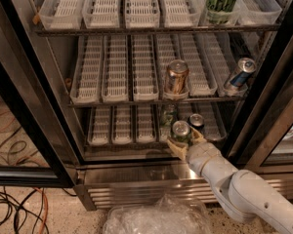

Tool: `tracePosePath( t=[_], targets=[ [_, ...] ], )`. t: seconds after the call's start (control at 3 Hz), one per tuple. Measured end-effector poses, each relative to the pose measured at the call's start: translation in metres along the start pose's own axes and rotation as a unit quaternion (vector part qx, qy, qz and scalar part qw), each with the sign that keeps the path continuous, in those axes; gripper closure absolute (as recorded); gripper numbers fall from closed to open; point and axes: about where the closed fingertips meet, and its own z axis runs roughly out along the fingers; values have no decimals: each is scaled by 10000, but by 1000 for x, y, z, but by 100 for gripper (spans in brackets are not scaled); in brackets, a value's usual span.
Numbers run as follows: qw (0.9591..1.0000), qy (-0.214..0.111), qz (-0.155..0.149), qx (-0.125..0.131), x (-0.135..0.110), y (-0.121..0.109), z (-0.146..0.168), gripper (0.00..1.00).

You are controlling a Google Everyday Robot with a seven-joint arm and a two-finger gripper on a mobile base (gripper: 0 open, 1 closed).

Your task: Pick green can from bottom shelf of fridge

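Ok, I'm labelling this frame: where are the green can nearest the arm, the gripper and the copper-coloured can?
green can (181,127), camera view, on its silver top.
gripper (186,140), camera view, midway between its fingertips, around the green can.
copper can (176,78), camera view, on its shiny side.

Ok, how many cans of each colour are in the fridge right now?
Short green cans: 2, the front green can with the claw at it and the rear green can, both on the bottom shelf
Tall green-and-black can: 1
Copper can: 1
Blue can: 1
Dark can: 1
Total: 6
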Motion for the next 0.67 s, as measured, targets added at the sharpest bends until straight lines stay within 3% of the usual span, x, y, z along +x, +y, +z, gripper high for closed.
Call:
tracePosePath(
  t=[0.67],
  targets=[
    [9971,-39,-361,-673,-23,12,-40,100]
  ],
)
